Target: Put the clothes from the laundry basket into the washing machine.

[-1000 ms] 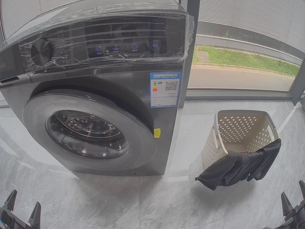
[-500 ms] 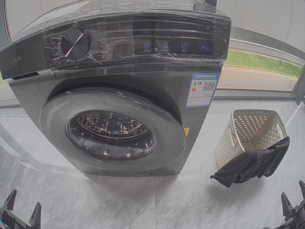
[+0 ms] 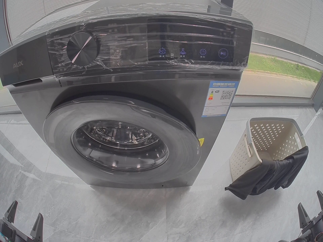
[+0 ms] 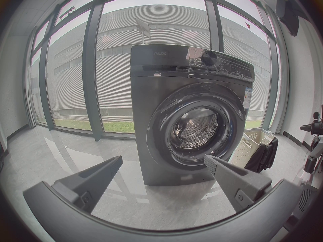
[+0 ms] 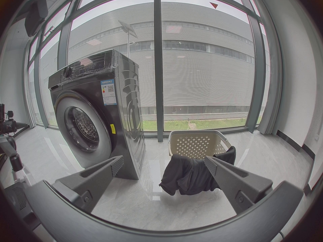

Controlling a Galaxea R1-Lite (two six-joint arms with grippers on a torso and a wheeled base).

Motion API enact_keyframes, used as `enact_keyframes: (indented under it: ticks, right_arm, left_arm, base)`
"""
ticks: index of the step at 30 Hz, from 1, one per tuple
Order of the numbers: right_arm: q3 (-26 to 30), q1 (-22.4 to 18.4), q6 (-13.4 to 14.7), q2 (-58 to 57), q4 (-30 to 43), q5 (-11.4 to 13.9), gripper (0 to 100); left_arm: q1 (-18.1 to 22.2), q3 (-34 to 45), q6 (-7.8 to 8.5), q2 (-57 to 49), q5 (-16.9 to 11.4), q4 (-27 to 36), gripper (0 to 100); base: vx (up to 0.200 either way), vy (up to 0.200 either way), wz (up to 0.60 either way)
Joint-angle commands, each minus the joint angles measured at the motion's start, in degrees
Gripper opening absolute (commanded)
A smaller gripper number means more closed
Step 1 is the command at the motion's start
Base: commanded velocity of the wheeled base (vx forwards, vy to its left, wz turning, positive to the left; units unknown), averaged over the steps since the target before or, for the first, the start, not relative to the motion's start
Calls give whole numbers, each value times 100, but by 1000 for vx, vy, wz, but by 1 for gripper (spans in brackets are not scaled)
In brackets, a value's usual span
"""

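head view: a grey front-loading washing machine [image 3: 134, 88] stands on a pale marbled floor [image 3: 134, 212] before a tall window [image 3: 286, 34]. its round door [image 3: 181, 142] lies flush against the front and appears shut, with the steel drum [image 3: 119, 142] seen through the glass. clear plastic film [image 3: 151, 56] covers the control panel, which carries a round dial [image 3: 81, 48] at its left end; a blue-edged energy label [image 3: 220, 98] sits on the upper right of the front and a small yellow sticker [image 3: 201, 142] below it. to the machine's right, just apart from it, a cream laundry basket [image 3: 240, 152] with star-shaped perforations stands on the floor near the window. a dark garment [image 3: 269, 177] is draped over the basket's near rim, part inside and most hanging down the outer wall, its lowest fold at or just above the floor. the left tool [image 3: 26, 210] sits low at the robot's left, fingers spread apart and holding nothing; the right tool [image 3: 309, 199] sits low at the right, well short of the basket, likewise spread and empty. both are well apart from the machine and the garment.
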Motion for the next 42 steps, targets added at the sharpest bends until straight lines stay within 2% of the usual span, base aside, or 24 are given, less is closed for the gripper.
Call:
enact_keyframes:
  ticks: [1,4,9,14,19,38,42]
  right_arm:
    - [66,0,1,0,1,4,100]
    - [66,0,1,0,1,4,100]
    - [66,0,1,0,1,4,100]
    - [66,0,1,0,1,4,100]
    - [66,0,1,0,1,4,100]
    - [66,0,1,0,1,4,100]
    - [66,0,1,0,1,4,100]
  left_arm:
    - [-4,101,-52,-95,15,0,100]
    - [-4,101,-114,-86,24,0,100]
    - [-4,101,-105,-95,24,0,100]
    - [-4,101,-26,-95,15,-9,100]
    - [-4,101,123,-95,7,9,100]
    - [-4,101,71,-95,-2,-9,100]
    - [-4,101,106,-95,-2,0,100]
  base:
    - [0,200,0]
    - [0,200,0]
    - [0,200,0]
    - [0,0,0]
    - [0,0,0]
    - [0,0,0]
    - [0,0,0]
